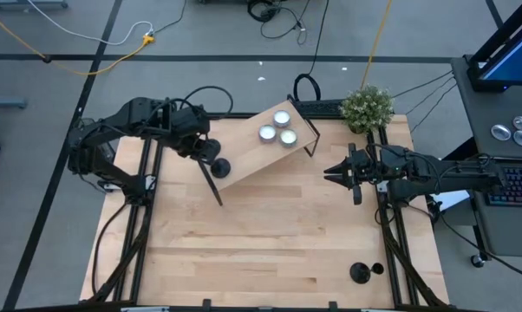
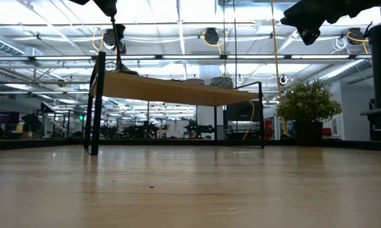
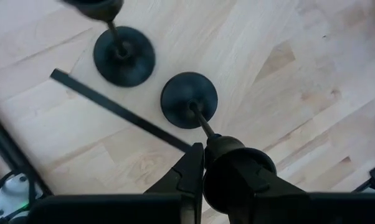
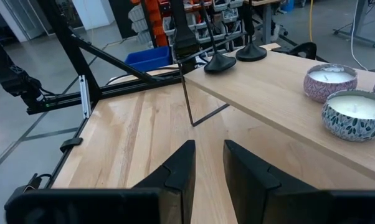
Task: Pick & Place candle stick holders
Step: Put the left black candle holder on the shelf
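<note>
A raised wooden shelf (image 1: 252, 147) stands at the table's far middle. Two black candle stick holders stand by their disc bases on its left end. My left gripper (image 3: 225, 163) comes down from above onto the nearer one (image 3: 189, 99) and is shut on its cup top. The other holder (image 3: 124, 56) stands free beside it. A third holder (image 1: 360, 273) stands on the table near the right front corner. My right gripper (image 4: 209, 163) hovers open and level at the table's right side, with nothing between its fingers, pointing toward the shelf. My left gripper has the wall of the holder's small cup top (image 3: 228, 149) between its two fingers, one finger (image 3: 190, 168) against the cup's side; the other finger is inside the cup. The fingers slant down from above. The holder stands upright with its disc base (image 3: 189, 99) on the shelf.
Three silvery tealight candles (image 1: 278, 128) sit on the shelf's right end. A potted plant (image 1: 367, 106) stands at the far right corner. The shelf has thin black legs (image 1: 211, 182). Bare wooden table (image 1: 270, 251) lies in front of the shelf.
</note>
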